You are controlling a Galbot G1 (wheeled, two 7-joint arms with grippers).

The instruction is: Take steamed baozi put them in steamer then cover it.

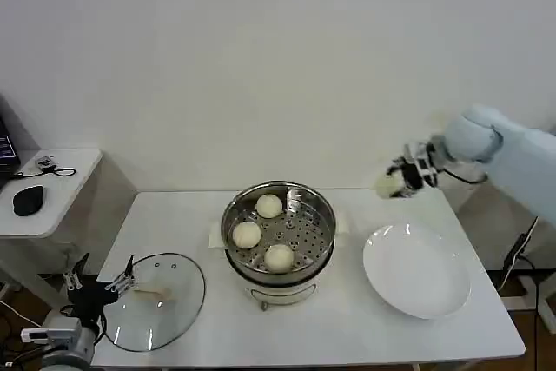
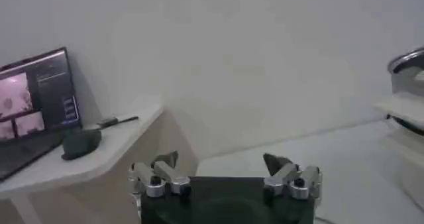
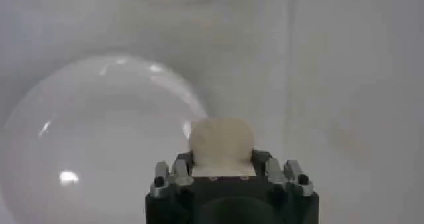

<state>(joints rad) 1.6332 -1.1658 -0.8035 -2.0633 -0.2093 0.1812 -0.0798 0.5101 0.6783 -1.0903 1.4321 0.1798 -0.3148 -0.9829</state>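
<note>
The steel steamer [image 1: 321, 215] stands mid-table with three cream baozi inside, one at the back [image 1: 268, 206], one on the left [image 1: 247, 235] and one at the front [image 1: 279, 257]. My right gripper [image 1: 393, 185] hangs high above the table's right rear, shut on another baozi [image 3: 221, 142]. The glass cover [image 1: 156, 300] lies flat on the table at front left, its cream handle up. My left gripper [image 1: 97, 282] is open beside the cover's left edge, nothing between its fingers [image 2: 165, 162].
An empty white plate [image 1: 417, 268] lies right of the steamer, seen left of the held bun in the right wrist view [image 3: 93, 139]. A side desk [image 1: 48, 188] with a mouse and a laptop [image 2: 33, 106] stands to the left.
</note>
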